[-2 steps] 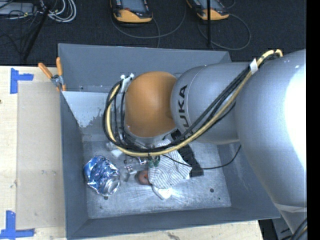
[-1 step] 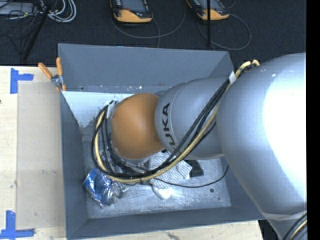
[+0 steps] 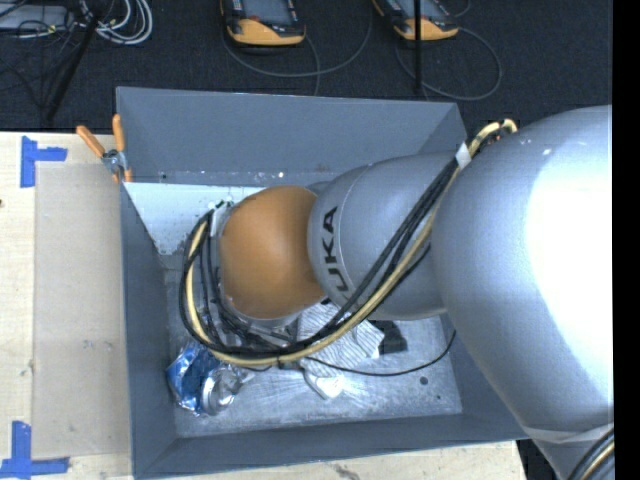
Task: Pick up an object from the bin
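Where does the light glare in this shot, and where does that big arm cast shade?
Camera view: the strongest glare lies on the grey arm at right; the orange cover carries a soft sheen; the crumpled blue shiny thing in the bin's near left corner glints; the bin floor is darkest right under the arm, by a small black thing.

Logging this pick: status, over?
Wrist low over bin left floor. Blue crumpled wrapper nearest, lower-left corner. White striped sheet and black piece under arm.

The arm covers much of the bin floor (a striped white thing half-hidden)
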Robot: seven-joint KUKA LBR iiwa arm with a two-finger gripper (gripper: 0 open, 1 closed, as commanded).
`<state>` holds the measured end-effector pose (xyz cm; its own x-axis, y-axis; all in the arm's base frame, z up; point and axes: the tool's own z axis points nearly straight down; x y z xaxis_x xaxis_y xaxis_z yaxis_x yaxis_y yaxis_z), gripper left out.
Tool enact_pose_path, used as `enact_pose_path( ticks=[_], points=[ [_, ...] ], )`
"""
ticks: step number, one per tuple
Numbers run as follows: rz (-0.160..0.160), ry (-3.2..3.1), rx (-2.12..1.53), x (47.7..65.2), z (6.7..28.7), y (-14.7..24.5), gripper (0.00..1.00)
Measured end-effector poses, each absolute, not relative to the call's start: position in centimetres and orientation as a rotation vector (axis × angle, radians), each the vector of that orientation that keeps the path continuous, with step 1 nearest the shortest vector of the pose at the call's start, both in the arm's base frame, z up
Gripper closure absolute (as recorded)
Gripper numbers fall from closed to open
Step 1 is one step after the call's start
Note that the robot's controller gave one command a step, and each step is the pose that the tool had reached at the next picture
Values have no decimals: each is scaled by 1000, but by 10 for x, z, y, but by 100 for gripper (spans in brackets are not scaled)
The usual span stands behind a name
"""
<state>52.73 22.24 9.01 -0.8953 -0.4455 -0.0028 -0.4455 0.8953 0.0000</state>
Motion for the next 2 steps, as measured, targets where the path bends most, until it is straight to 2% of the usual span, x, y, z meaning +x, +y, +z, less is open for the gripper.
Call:
enact_pose_path(
  ticks=[1, 2],
  points=[
    [1, 3056, -717, 527, 90, 222, 100],
    [1, 3031, -821, 526, 218, 226, 100]
  ],
)
